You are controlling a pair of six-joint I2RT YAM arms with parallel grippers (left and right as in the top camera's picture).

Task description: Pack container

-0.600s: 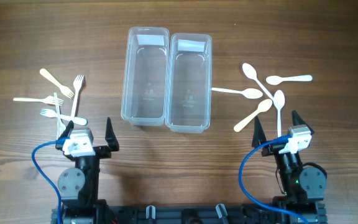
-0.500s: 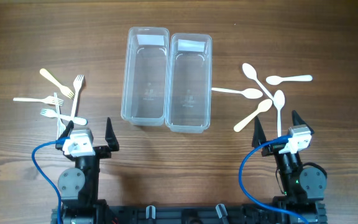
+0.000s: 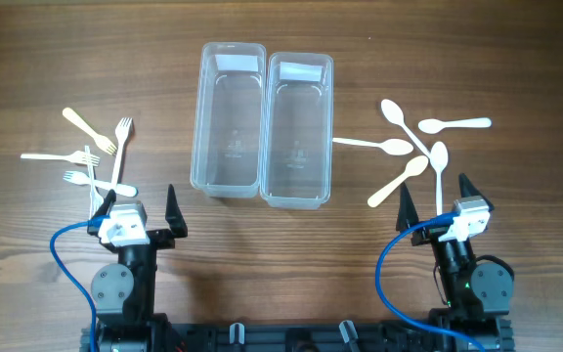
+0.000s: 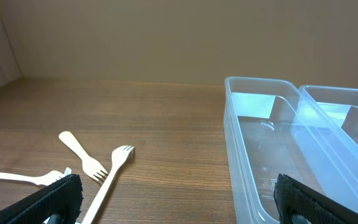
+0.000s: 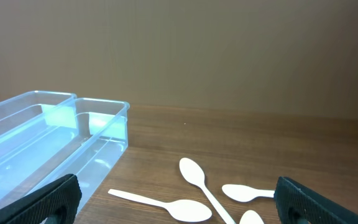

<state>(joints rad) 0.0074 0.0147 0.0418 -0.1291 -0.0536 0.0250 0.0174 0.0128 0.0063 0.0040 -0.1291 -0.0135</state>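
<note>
Two clear plastic containers stand side by side at the table's middle back, the left one and the right one; both look empty. Several white plastic forks lie scattered at the left, seen also in the left wrist view. Several white spoons lie at the right, seen also in the right wrist view. My left gripper is open and empty at the front left, near the forks. My right gripper is open and empty at the front right, just short of the spoons.
The wooden table carries only the containers and cutlery. A blue cable loops beside the left arm base and another beside the right. One spoon's handle reaches toward the right container's side.
</note>
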